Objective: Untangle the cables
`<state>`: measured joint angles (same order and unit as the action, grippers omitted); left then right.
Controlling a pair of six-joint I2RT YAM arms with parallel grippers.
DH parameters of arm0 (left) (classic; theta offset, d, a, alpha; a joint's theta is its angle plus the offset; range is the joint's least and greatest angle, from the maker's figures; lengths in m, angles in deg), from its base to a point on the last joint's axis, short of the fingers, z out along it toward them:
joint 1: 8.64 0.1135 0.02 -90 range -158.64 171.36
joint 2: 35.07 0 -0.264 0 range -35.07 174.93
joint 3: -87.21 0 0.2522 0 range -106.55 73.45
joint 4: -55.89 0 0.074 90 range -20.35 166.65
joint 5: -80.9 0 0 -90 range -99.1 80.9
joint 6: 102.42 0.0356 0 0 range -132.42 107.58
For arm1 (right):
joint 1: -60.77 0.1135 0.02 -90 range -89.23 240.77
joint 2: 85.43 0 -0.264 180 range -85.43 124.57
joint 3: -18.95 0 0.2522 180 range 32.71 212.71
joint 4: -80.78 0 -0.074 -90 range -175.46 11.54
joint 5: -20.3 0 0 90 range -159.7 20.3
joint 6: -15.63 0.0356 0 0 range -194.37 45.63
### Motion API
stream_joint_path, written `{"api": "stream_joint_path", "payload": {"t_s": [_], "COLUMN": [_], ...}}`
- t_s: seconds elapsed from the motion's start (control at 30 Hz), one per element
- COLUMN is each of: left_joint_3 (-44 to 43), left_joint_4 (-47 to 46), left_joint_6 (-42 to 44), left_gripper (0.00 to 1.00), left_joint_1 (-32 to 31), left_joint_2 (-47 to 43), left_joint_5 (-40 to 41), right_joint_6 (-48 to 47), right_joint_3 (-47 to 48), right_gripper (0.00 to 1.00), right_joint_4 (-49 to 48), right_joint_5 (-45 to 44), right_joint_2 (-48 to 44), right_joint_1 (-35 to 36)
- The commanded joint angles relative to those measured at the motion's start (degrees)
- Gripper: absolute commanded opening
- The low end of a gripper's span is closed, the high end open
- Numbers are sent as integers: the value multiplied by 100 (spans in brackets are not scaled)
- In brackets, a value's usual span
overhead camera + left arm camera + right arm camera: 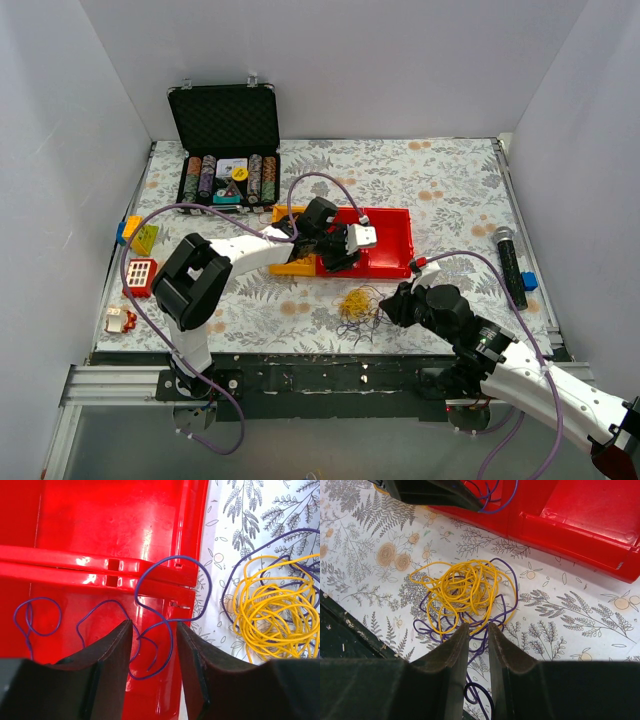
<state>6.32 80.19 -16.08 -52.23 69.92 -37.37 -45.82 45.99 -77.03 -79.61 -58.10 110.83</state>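
White walls point(400, 60) enclose a floral-patterned table point(450, 190).

The cables point(465, 587) are yellow and purple, the tray point(580, 520) red, the cloth point(560, 605) white with grey ferns

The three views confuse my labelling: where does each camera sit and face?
Top external: above, behind the bases, looking down on the table; both arms show.
Left wrist: on the left arm, facing down into the red tray; left tool shows.
Right wrist: on the right arm, facing the cables; right tool shows.
Both wrists share tray and cables.
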Motion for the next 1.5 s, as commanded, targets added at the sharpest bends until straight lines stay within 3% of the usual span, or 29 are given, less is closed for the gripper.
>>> {"api": "stream_joint_path", "payload": {"t_s": [0.0, 0.2, 0.5, 0.63, 0.9, 1.2, 1.47], "left_joint_3": [51, 34, 42, 95, 499, 833, 421], "left_joint_4": [-211, -237, -202, -640, -1493, -1889, -1301], "left_joint_6": [-47, -143, -188, -450, -1206, -2077, -1612], "left_gripper": [39, 34, 17, 13, 15, 13, 22], "left_joint_1": [9, 9, 17, 26, 272, 580, 492], "left_joint_2": [-365, -330, -339, -295, -426, -822, -471], "left_joint_5": [103, 190, 234, 1101, 2308, 2064, 2116], "right_joint_6": [18, 18, 36, 36, 45, 27, 10], "right_joint_3": [-1, 8, 17, 8, -9, 26, 34], "right_gripper": [29, 29, 27, 26, 26, 25, 25], "right_joint_4": [-271, -271, -263, -263, -289, -315, -385], "right_joint_5": [25, 24, 7, 7, 24, 51, 95], "right_joint_2": [-61, -44, -26, -35, -17, 70, 158], "right_joint_1": [21, 21, 21, 21, 21, 21, 21]}}
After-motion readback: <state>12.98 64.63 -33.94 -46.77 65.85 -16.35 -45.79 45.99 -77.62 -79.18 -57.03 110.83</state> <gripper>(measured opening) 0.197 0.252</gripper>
